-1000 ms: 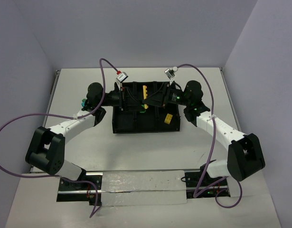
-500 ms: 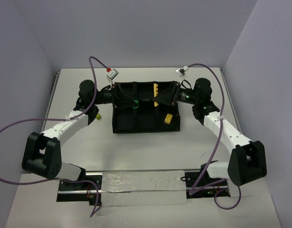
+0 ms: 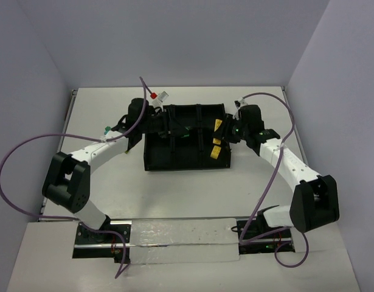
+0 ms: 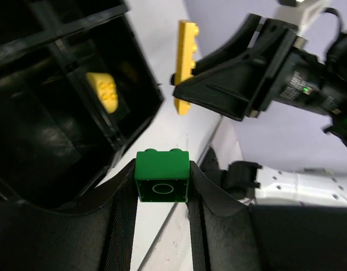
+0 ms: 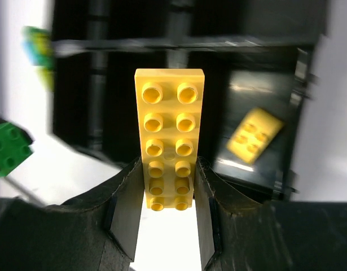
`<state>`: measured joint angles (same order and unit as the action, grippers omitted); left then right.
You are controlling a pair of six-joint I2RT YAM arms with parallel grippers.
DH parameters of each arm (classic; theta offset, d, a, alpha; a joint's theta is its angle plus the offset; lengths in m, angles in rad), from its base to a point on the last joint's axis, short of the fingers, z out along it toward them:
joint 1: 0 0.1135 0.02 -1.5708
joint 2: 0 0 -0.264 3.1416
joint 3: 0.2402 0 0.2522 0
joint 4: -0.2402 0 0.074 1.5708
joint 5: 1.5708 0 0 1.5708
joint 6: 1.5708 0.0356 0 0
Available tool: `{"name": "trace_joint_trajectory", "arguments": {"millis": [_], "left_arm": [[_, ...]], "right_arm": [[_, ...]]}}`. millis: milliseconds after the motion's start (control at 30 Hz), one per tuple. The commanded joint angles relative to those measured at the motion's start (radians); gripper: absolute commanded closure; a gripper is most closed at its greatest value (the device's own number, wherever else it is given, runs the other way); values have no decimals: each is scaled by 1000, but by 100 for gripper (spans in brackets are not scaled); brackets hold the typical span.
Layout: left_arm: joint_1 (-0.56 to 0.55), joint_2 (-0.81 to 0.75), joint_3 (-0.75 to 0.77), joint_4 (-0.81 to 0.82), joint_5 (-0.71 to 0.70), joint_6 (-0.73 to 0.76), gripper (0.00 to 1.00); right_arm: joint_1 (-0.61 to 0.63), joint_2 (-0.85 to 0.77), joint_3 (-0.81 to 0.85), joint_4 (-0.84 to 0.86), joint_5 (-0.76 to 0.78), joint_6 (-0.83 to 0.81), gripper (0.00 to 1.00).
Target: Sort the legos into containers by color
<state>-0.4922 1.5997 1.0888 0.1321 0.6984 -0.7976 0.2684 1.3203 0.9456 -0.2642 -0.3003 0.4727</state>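
My left gripper (image 3: 183,132) is shut on a green brick (image 4: 162,174) and holds it over the middle of the black divided tray (image 3: 185,163). My right gripper (image 3: 219,131) is shut on a long yellow plate (image 5: 169,137) above the tray's right side. The plate also shows in the left wrist view (image 4: 185,66). A small yellow brick (image 3: 215,151) lies in the front right compartment; it shows in both wrist views (image 4: 102,90) (image 5: 255,134). The green brick shows at the left edge of the right wrist view (image 5: 9,149).
A teal and green lego (image 3: 106,129) lies on the white table left of the tray, beside my left arm. A blurred green and yellow cluster (image 5: 38,48) shows beyond the tray. Purple cables arc over both arms.
My right gripper has carried the yellow plate from the tray's middle to its right side. My left gripper, holding the green brick, has moved lower over the tray.
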Motion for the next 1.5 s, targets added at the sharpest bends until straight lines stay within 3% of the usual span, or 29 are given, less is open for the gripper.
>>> {"name": "trace_joint_trajectory", "arguments": {"millis": [0,133,400,533,633,700,867,1067,1167,1300,1467], "left_arm": [[-43,72,92,-124,-189,36,100],[-64,117,121,-162,-233,38,100],[-82,188,153,-207,-278,47,96],[-84,194,154,-212,-277,52,65],[-89,174,162,-218,-280,64,31],[-93,158,174,-242,-288,79,23],[-98,86,225,-357,-369,136,22],[-62,-4,319,-632,-739,205,24],[37,-55,297,-686,-832,182,24],[228,-108,187,-691,-829,125,10],[360,-113,53,-677,-853,36,15]], "right_arm": [[-3,44,-3,-56,124,-59,78],[1,66,-11,-41,108,-60,74],[26,116,-4,-31,82,-70,54],[37,140,13,-35,85,-68,34],[41,144,25,-35,90,-61,22],[43,137,35,-42,90,-59,20],[45,60,47,-48,120,-55,20],[46,-70,31,-40,185,-45,20],[45,-109,19,-27,196,-43,20],[46,-124,10,-21,195,-45,20],[46,-101,-7,-9,170,-39,20]]}}
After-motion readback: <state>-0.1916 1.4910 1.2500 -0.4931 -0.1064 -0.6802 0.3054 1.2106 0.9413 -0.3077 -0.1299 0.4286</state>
